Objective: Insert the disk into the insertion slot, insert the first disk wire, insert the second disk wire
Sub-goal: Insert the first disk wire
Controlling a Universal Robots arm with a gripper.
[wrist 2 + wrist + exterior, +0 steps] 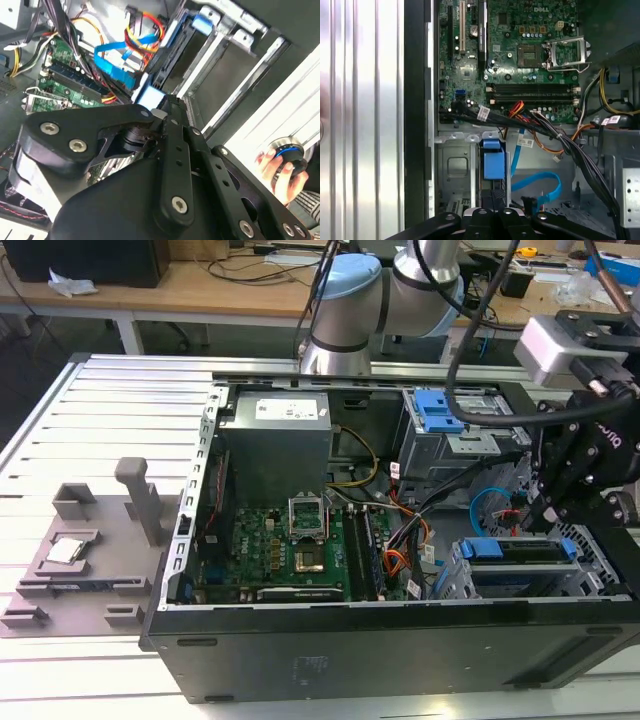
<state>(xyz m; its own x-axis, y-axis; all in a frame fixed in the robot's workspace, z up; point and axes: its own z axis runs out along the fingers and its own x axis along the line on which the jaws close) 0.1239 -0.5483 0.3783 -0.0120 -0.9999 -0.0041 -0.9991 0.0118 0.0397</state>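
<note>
The gripper is seen lowered into the computer case, at the exterior view's right, just above the disk. It is shut, but whether it is clamped on something thin cannot be told. The disk, in its blue frame, is judged to be already seated in the insertion slot of the silver cage, so one of the wire steps is probably in hand. A flat blue wire is looped just beside the frame, and a bundle of black cables is passed near it. For this step it is judged that the plug should be held square to the disk's socket and pressed straight in, without tilt. The loose cables should be kept aside so that nothing is pinched.

Inside the case are also found the motherboard, the power supply and a taller grey cage with blue latches. Outside the case, at the exterior view's left, a processor chip is held in a grey tray.
</note>
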